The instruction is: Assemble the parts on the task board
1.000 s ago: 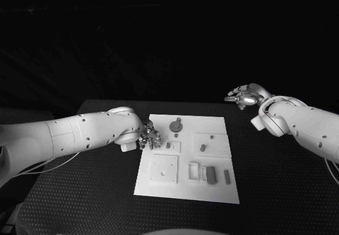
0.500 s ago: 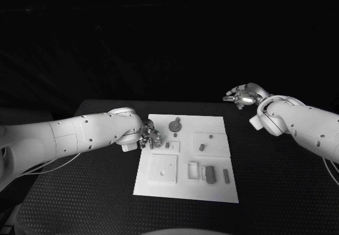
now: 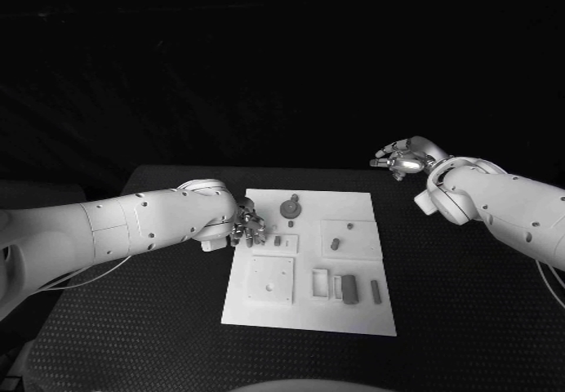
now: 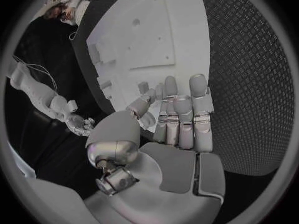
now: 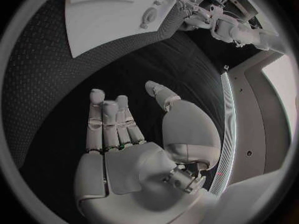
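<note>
Since a second ago, the left hand (image 3: 247,227) is seen to have hardly shifted, and so has the right hand (image 3: 400,157).

From the head view, the left hand is found over the board's left edge, fingers pointed down and held close together, with nothing visibly gripped. A small upright part (image 3: 277,241) stands just beside its fingertips, toward the board's middle; a round part (image 3: 291,209) lies a little beyond them. The right hand is raised beyond the far right corner of the surface (image 3: 141,327), well apart from every part, so the left hand is judged the nearer one for the coming move.

From the left wrist view, the left hand (image 4: 177,122) is shown with fingers straight and side by side, holding nothing, the board (image 4: 156,40) lying ahead of the fingertips.

From the right wrist view, the right hand (image 5: 124,134) is shown loosely spread and empty, the board (image 5: 106,10) far ahead of it.
</note>
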Robot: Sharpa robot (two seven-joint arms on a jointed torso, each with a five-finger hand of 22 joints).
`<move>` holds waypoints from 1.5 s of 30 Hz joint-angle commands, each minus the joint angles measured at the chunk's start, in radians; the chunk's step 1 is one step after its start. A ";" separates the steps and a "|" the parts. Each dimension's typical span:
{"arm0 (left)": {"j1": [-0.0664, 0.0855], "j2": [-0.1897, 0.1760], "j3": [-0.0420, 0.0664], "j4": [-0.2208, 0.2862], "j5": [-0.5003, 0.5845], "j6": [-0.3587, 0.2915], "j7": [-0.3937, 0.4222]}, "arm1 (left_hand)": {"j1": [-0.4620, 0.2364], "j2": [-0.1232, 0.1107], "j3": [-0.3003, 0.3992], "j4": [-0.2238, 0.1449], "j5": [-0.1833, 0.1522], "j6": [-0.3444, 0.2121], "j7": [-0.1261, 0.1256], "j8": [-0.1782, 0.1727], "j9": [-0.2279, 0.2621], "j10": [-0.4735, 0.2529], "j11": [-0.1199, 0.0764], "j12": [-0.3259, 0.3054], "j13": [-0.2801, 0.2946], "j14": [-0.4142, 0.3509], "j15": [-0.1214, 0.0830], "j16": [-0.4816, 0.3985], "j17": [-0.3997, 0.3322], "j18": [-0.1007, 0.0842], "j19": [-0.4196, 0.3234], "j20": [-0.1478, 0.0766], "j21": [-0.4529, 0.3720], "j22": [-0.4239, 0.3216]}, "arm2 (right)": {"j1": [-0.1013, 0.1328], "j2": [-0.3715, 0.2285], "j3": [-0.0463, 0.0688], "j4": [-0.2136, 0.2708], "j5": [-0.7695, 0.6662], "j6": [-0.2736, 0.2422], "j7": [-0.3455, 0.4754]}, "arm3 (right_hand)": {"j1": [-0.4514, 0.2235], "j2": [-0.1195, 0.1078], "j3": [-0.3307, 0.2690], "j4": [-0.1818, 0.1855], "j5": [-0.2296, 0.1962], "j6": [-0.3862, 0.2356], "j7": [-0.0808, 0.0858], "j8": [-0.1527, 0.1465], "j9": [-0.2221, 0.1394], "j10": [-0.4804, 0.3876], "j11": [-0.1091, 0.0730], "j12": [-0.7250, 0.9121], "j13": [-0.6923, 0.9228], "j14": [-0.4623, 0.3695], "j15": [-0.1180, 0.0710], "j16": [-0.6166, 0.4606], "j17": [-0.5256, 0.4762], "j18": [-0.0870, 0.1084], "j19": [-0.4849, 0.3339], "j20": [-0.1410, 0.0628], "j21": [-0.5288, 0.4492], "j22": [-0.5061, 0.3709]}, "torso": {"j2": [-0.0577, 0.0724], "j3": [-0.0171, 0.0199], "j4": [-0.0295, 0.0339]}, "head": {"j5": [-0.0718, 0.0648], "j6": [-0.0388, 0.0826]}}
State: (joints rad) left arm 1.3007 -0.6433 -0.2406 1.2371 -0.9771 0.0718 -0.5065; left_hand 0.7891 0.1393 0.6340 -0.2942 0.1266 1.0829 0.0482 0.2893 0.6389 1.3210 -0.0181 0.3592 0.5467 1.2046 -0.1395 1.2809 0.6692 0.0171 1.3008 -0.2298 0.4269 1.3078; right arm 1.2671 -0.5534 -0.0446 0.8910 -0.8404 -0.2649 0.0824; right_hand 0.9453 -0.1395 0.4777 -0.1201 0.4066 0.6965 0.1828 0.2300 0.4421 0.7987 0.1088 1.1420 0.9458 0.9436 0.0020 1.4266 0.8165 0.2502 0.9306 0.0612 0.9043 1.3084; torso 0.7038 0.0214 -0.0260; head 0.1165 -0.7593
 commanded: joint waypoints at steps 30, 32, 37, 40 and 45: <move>-0.014 0.016 0.001 -0.005 -0.089 0.011 -0.013 | -0.008 0.007 0.010 0.003 0.006 0.046 0.014 0.010 0.007 0.072 -0.024 0.012 0.010 0.010 -0.010 0.014 -0.001 0.011 0.007 -0.009 0.018 0.024 | -0.001 -0.003 0.000 0.004 0.000 0.011 0.006 | -0.006 0.004 0.003 0.003 0.002 -0.001 0.039 0.005 -0.002 -0.008 0.002 -0.001 -0.004 -0.009 0.002 -0.005 -0.002 0.012 -0.002 0.004 -0.006 0.000 | 0.000 -0.0001 -0.0001 | -0.006 -0.013; -0.014 0.018 0.001 -0.003 -0.102 0.008 -0.014 | -0.009 0.006 0.010 0.003 0.007 0.047 0.014 0.010 0.007 0.072 -0.024 0.013 0.011 0.011 -0.011 0.015 -0.001 0.010 0.007 -0.009 0.020 0.025 | -0.001 -0.003 0.000 0.004 0.000 0.011 0.006 | -0.006 0.004 0.003 0.003 0.002 -0.001 0.039 0.005 -0.002 -0.008 0.002 -0.001 -0.004 -0.009 0.002 -0.005 -0.002 0.012 -0.002 0.004 -0.006 0.000 | 0.000 -0.0001 -0.0002 | -0.006 -0.013; -0.014 0.021 0.001 0.005 -0.132 0.012 -0.017 | -0.010 0.004 0.012 0.003 0.014 0.053 0.011 0.013 0.010 0.076 -0.028 0.021 0.018 0.016 -0.014 0.022 -0.001 0.008 0.013 -0.010 0.030 0.025 | -0.001 -0.004 0.000 0.006 0.000 0.011 0.006 | -0.005 0.003 0.003 0.003 0.002 -0.001 0.039 0.005 -0.003 -0.008 0.002 -0.001 -0.004 -0.009 0.002 -0.005 -0.002 0.012 -0.002 0.004 -0.007 0.000 | 0.000 0.0002 -0.0002 | -0.007 -0.015; -0.015 0.024 0.001 0.010 -0.148 0.017 -0.020 | -0.012 0.002 0.013 0.003 0.026 0.057 0.009 0.014 0.012 0.078 -0.029 0.026 0.022 0.020 -0.016 0.027 -0.001 0.007 0.015 -0.011 0.036 0.024 | -0.001 -0.004 0.000 0.006 0.000 0.012 0.006 | -0.005 0.004 0.003 0.003 0.002 -0.001 0.039 0.005 -0.003 -0.008 0.002 -0.001 -0.004 -0.009 0.002 -0.005 -0.002 0.012 -0.002 0.004 -0.007 0.000 | 0.000 0.0006 -0.0006 | -0.007 -0.016; -0.015 0.031 0.001 0.015 -0.164 0.022 -0.026 | -0.017 0.002 0.014 0.004 0.044 0.063 0.006 0.017 0.015 0.081 -0.033 0.034 0.029 0.027 -0.019 0.033 -0.003 0.006 0.020 -0.013 0.048 0.024 | -0.001 -0.004 0.000 0.008 0.000 0.011 0.006 | -0.005 0.004 0.003 0.003 0.002 -0.001 0.039 0.005 -0.003 -0.009 0.002 -0.001 -0.005 -0.009 0.002 -0.005 -0.002 0.012 -0.002 0.004 -0.007 0.001 | 0.000 0.0003 -0.0004 | -0.007 -0.017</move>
State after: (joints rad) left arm 1.2908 -0.6184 -0.2383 1.2460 -1.1092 0.0739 -0.5295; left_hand 0.7753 0.1315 0.6377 -0.2978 0.1674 1.0973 0.0413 0.2992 0.6500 1.3382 -0.0222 0.3894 0.5750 1.2241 -0.1413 1.3110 0.6674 0.0157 1.3172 -0.2411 0.4695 1.3073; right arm 1.2669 -0.5572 -0.0446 0.8965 -0.8402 -0.2648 0.0824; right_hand 0.9453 -0.1396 0.4777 -0.1201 0.4066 0.6978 0.1815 0.2299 0.4406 0.7987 0.1088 1.1420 0.9420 0.9436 0.0019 1.4266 0.8159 0.2503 0.9306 0.0612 0.9043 1.3083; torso 0.7038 0.0215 -0.0262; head 0.1091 -0.7757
